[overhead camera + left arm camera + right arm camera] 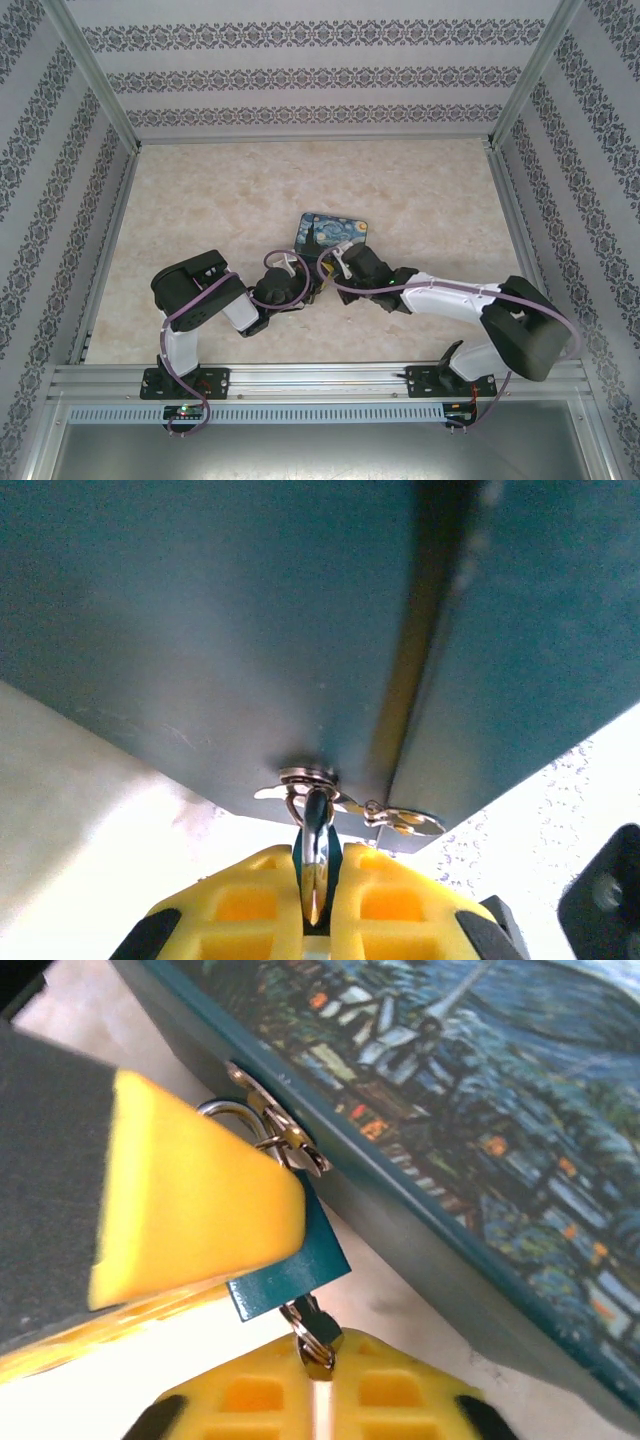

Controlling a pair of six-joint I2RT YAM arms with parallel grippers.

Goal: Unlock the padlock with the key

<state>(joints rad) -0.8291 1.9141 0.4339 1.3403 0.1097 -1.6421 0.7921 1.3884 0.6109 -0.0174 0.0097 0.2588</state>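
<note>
Two tools at the painted box's [480, 1090] hasp [265, 1110]. Clamps teal padlock [300, 1265] in left tool [316, 875]; pinches key [316, 1345] beneath in right tool [318, 1380], fingers [380, 1385] almost touching.

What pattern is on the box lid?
Box lid: painted night-sky village, blue with orange flecks; clearest in right wrist.

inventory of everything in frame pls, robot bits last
box: 1, blue-and-yellow night-sky print with teal sides, mid-table
hasp: 1, silver, on box's side
padlock: 1, teal body with silver shackle, hanging at hasp
key: 1, silver, at padlock's bottom edge
table: 1, beige marble
walls: 3, grey patterned, around table
left gripper: 1, yellow fingers, shut on padlock
right gripper: 1, yellow fingers, shut on key
</note>
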